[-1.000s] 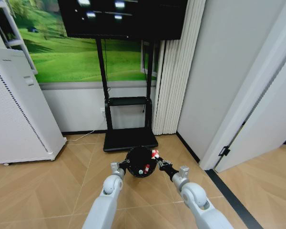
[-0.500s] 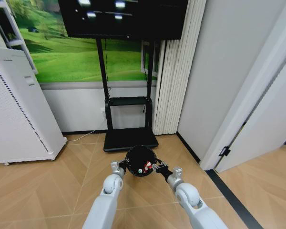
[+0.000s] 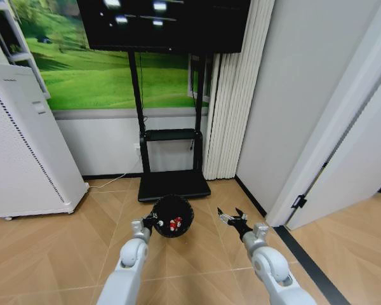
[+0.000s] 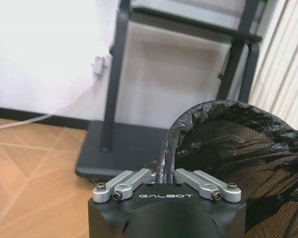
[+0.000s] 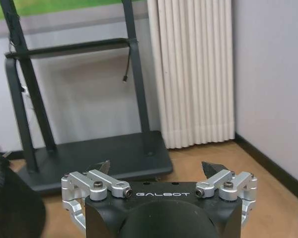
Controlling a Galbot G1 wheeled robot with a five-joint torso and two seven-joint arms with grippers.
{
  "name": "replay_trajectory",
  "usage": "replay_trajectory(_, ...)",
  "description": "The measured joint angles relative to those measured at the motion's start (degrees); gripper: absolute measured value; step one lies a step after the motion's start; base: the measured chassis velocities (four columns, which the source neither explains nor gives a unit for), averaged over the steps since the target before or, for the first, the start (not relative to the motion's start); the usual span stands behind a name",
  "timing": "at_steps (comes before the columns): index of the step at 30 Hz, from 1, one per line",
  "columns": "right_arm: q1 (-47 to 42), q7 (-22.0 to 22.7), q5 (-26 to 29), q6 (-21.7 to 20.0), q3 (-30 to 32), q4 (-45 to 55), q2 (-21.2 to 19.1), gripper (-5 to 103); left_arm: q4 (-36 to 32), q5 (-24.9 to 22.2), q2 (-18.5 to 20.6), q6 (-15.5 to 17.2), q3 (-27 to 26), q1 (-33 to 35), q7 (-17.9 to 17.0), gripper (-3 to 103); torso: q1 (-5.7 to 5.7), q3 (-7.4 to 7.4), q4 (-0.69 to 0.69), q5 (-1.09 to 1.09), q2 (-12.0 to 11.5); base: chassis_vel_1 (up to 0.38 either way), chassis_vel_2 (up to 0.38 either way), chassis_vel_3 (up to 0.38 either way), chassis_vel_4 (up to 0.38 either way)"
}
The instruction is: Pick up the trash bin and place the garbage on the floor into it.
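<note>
The trash bin (image 3: 173, 223), a small black mesh basket with a black liner, hangs just above the floor. My left gripper (image 3: 150, 222) is shut on its near-left rim. In the left wrist view the fingers (image 4: 139, 177) pinch the lined rim of the bin (image 4: 238, 144). Red and white garbage (image 3: 175, 222) lies inside the bin. My right gripper (image 3: 231, 218) stands open and empty to the right of the bin, apart from it. Its spread fingertips (image 5: 103, 166) show in the right wrist view, where the bin's dark edge (image 5: 10, 208) sits off to one side.
A black TV stand with a flat base (image 3: 173, 184) stands just behind the bin. A tall white perforated appliance (image 3: 25, 146) is at the left, a pleated curtain (image 3: 232, 95) and wall at the right, then a door frame (image 3: 317, 159). Wooden floor (image 3: 63, 254) lies open around me.
The right gripper, which held a red-and-white piece at the bin's rim, has let it go into the bin, opened and drawn back right. The left gripper carried the bin left.
</note>
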Motion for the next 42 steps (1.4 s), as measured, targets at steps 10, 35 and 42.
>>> replay_trajectory(10,-3.56,-0.83,-2.11,2.65,1.02,2.11,0.64,100,-2.98,-1.31,0.66,0.63,-0.17,0.74,-1.41,3,0.0,0.0,-0.02,0.0,0.0,0.06,-0.002,-0.055,-0.004)
replay_trajectory(35,-5.69,-1.64,-5.79,4.72,0.74,1.18,0.62,100,-1.86,-1.2,0.28,1.06,1.07,-0.37,-1.84,3,0.0,0.01,0.02,-0.02,-0.01,0.401,0.103,-0.406,-0.102)
replay_trajectory(42,-4.91,-2.19,-4.62,7.89,0.51,-1.12,0.92,100,-1.6,-1.46,-0.03,1.08,0.99,-0.51,-1.85,3,-0.01,0.0,0.0,0.0,0.0,0.453,0.221,-0.432,-0.214)
